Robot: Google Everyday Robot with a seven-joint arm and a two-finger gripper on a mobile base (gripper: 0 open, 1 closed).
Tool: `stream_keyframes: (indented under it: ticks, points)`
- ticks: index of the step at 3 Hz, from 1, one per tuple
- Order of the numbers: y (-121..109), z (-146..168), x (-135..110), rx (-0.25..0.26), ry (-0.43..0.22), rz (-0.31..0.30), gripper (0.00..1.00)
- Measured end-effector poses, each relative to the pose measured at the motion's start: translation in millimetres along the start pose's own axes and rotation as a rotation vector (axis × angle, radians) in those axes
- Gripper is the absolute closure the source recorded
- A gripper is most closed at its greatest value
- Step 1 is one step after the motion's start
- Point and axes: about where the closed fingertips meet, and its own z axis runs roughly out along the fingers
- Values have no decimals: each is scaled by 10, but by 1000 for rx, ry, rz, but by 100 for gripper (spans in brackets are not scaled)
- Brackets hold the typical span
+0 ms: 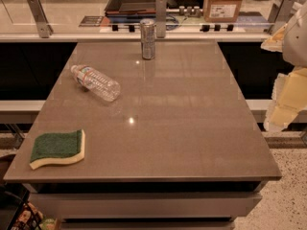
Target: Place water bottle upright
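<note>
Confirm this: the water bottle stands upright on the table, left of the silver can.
Not quite: the camera view shows the water bottle lying on its side, not upright; it is on the table, left of the silver can. The gripper hangs beyond the table's right edge.

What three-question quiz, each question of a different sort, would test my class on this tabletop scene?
1. True or false: the water bottle stands upright on the table.
2. Multiple choice: which thing stands nearest the table's far edge? A) the sponge B) the silver can C) the water bottle
3. Short answer: where is the gripper in relation to the table?

Key
1. False: it lies on its side, cap pointing to the far left.
2. B
3. Beyond the table's right edge in the view, well apart from the water bottle.
</note>
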Motion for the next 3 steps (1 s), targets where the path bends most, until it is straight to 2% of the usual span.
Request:
stream_keyframes:
  ticks: [1, 2, 3]
  points:
    - [0, -1, 0, 0, 0, 0, 0]
    - [-8, 10, -147, 1, -2, -12, 0]
    - [-2, 6, -421, -2, -15, -14, 0]
